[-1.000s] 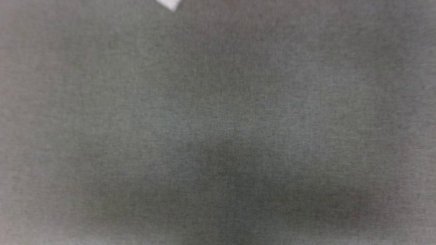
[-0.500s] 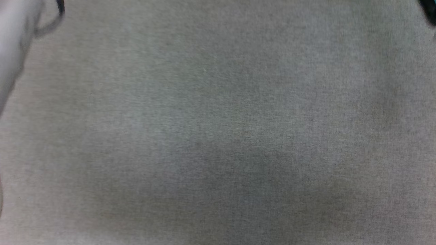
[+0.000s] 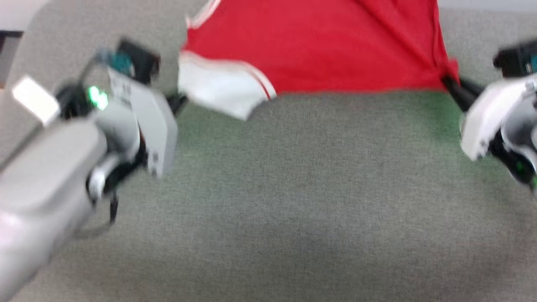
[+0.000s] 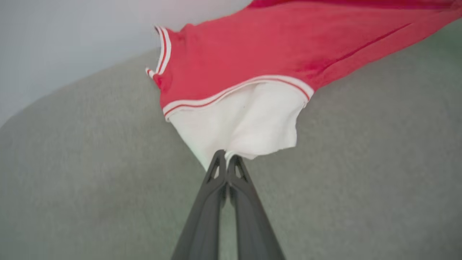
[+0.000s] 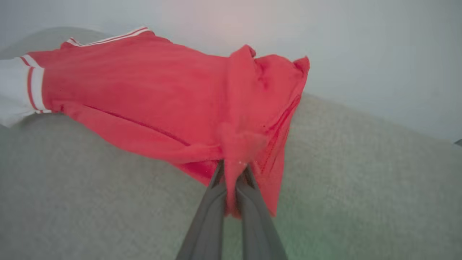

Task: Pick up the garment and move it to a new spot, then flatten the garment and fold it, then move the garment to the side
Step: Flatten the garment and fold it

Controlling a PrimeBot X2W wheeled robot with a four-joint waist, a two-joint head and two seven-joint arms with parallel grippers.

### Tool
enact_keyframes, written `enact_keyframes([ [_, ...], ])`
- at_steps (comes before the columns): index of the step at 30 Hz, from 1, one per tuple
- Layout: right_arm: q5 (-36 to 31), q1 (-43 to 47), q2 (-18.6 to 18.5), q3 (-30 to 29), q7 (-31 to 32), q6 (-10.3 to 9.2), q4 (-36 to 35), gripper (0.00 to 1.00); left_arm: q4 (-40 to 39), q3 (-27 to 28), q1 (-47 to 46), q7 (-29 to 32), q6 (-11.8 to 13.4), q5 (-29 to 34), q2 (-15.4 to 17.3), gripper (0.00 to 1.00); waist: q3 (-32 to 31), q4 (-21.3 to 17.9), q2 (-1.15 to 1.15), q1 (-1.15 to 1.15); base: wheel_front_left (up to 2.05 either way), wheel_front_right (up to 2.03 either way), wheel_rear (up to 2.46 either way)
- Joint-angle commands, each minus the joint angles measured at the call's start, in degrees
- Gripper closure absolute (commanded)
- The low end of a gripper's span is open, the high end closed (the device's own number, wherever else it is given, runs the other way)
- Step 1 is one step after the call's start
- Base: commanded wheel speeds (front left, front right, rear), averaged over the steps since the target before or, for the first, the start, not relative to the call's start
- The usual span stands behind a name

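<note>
The garment [image 3: 319, 46], a red jersey with white sleeves and striped trim, is stretched between my two grippers above the grey cloth surface [image 3: 293, 188]. My left gripper [image 4: 226, 159] is shut on the edge of a white sleeve [image 4: 249, 122]; in the head view it sits at the left [image 3: 178, 100], blurred. My right gripper [image 5: 232, 169] is shut on a bunched red hem corner of the garment [image 5: 238, 144]; in the head view it is at the right [image 3: 447, 82]. The lettering is hidden.
Grey woven cloth covers the table in front of me. A pale wall [image 5: 361, 43] stands behind the table's far edge. A dark strip [image 3: 6, 35] shows at the upper left corner of the head view.
The head view has swung from bare grey cloth to take in both arms and the stretched garment; the camera moved, so what the arms did cannot be judged.
</note>
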Motion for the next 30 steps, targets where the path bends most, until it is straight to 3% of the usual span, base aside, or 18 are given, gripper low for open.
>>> enact_keyframes([
  [1, 1.42, 4.84, -2.55, -0.87, 1.77, -0.11, -3.43, 1.0, -6.24, -0.49, 4.81, 1.07, 3.5, -1.25, 3.41, 1.0, -2.44, 0.05, 0.0, 0.0, 0.0, 0.0, 0.0],
  [7, 4.69, 18.78, -7.53, -4.73, 7.63, -0.11, -13.5, 1.0, -24.33, -2.31, 17.12, 3.3, 13.47, -5.02, 12.47, 1.0, -3.48, -0.59, 0.0, 0.0, 0.0, 0.0, 0.0],
  [15, 6.56, 36.39, -11.86, -9.68, 19.03, -0.1, -25.92, 1.0, -39.92, -5.59, 28.7, 6.93, 23.17, -11.03, 19.36, 1.0, -4.05, -0.62, 0.0, 0.0, 0.0, 0.0, 0.0],
  [23, 7.54, 48.85, -14.18, -16.35, 27.36, -0.11, -35.54, 1.0, -46.76, -6.69, 33.18, 7.69, 27.56, -13.4, 21.73, 1.0, -3.81, -0.53, 0.0, 0.0, 0.0, 0.0, 0.0],
  [28, 3.37, 49.96, -11.37, -26.08, 26.84, -0.14, -39.97, 1.0, -47.82, -3.78, 28.77, 6.15, 28.42, -10.17, 23.97, 1.0, -3.57, -0.91, 0.0, 0.0, 0.0, 0.0, 0.0],
  [30, 1.06, 49.0, -9.44, -29.0, 27.26, -0.11, -41.6, 1.0, -47.73, -2.6, 25.71, 6.54, 27.61, -7.79, 25.13, 1.0, -3.54, -1.25, 0.0, 0.0, 0.0, 0.0, 0.0],
])
